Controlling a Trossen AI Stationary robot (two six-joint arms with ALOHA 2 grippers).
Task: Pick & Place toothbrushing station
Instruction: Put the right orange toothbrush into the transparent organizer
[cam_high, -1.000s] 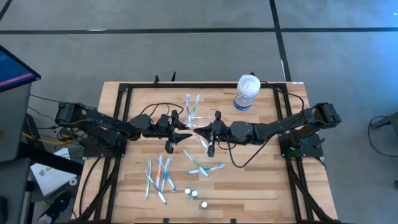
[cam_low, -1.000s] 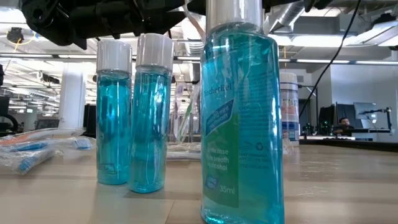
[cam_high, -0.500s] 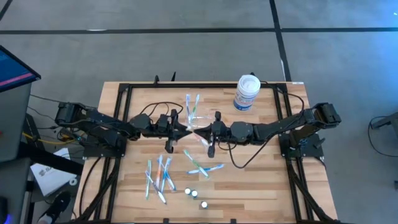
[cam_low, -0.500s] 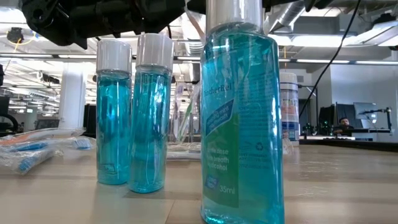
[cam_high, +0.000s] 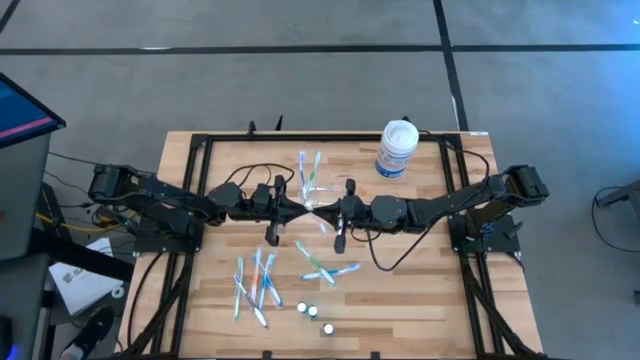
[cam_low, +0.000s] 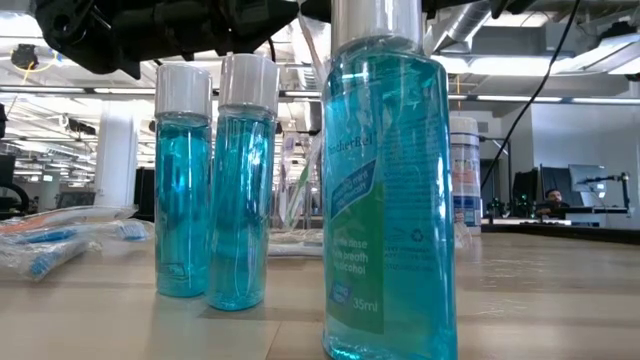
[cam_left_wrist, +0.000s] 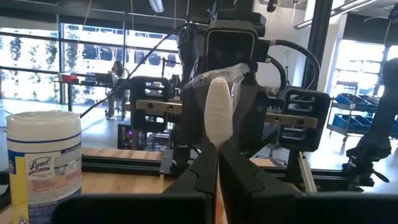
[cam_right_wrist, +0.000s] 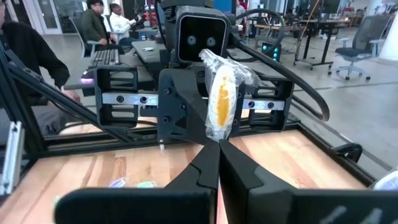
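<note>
My left gripper (cam_high: 304, 209) and my right gripper (cam_high: 326, 211) meet tip to tip above the table's middle. Both are shut on one small pack in clear wrap (cam_high: 316, 206). The pack looks white in the left wrist view (cam_left_wrist: 219, 112) and orange-yellow in the right wrist view (cam_right_wrist: 221, 102). A few toothbrushes (cam_high: 309, 172) show just beyond the grippers. Something clear with a green brush in it (cam_low: 296, 190) shows between the bottles in the low view. I cannot tell whether that is the transparent station. My left gripper pinches the pack's end nearest it (cam_left_wrist: 217, 142) between its two shut fingers, coming level from the table's left. The rest of the pack sticks out past the fingertips, clear of the table. My right gripper pinches the same pack at its end (cam_right_wrist: 219, 138) between its two shut fingers, coming level from the table's right. The crinkled wrap stands out beyond the fingertips, off the table.
A white wipes jar with a blue label (cam_high: 396, 148) stands at the far right. Wrapped toothbrushes lie at the near left (cam_high: 254, 285) and the near middle (cam_high: 325, 268). Three blue mouthwash bottles (cam_low: 388, 180) stand at the near edge. People sit in the room beyond the table (cam_right_wrist: 99, 25).
My left gripper has closed at my right gripper's tips. The wrapped pack, which was held only in my right gripper's tip a second ago, now sits between both grippers.
</note>
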